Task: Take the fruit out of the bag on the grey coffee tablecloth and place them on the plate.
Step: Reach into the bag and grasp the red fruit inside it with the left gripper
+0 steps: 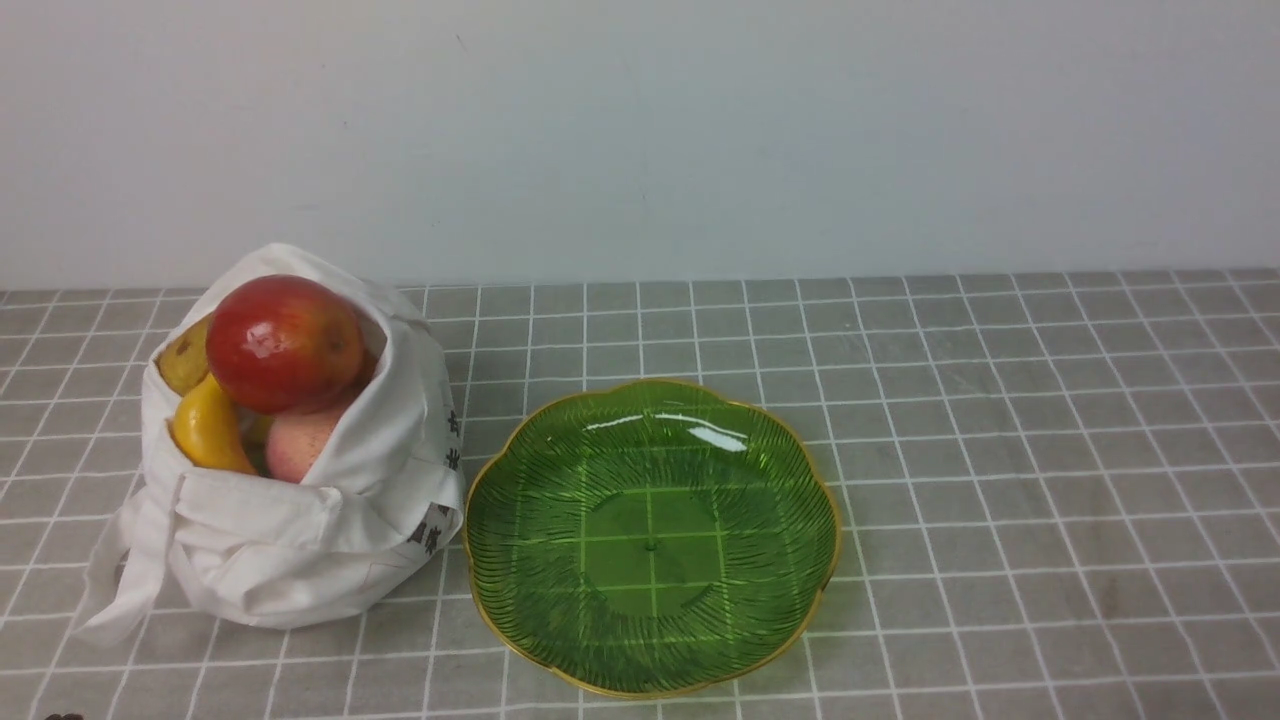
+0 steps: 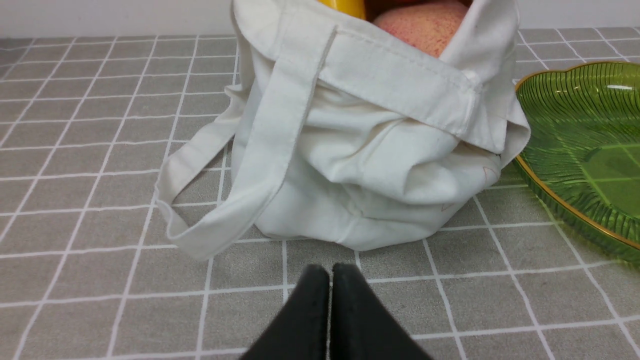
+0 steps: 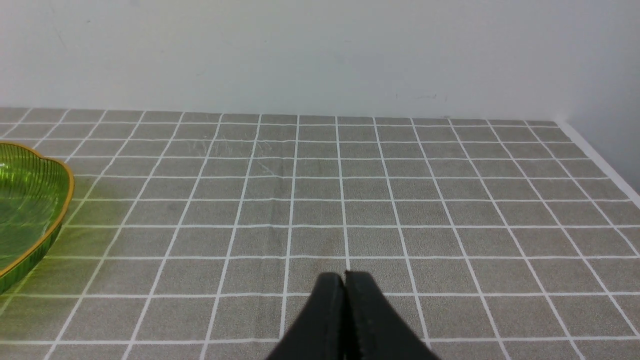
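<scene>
- The round glossy apple (image 1: 284,344) is deep red with a yellow-orange patch.
- The curved smooth banana (image 1: 209,428) is bright yellow.
- The rounded peach (image 1: 300,443) is soft pink.
- The rounded pear (image 1: 185,358) is brownish yellow with a dark brown mark.
- The soft cloth bag (image 1: 258,545) is white with black printed characters.
- The scalloped glassy plate (image 1: 651,548) is translucent green, gold-rimmed, patterned with fine radiating ribs.
- The flat woven tablecloth (image 1: 960,520) is grey-brown with a white-lined grid.
</scene>
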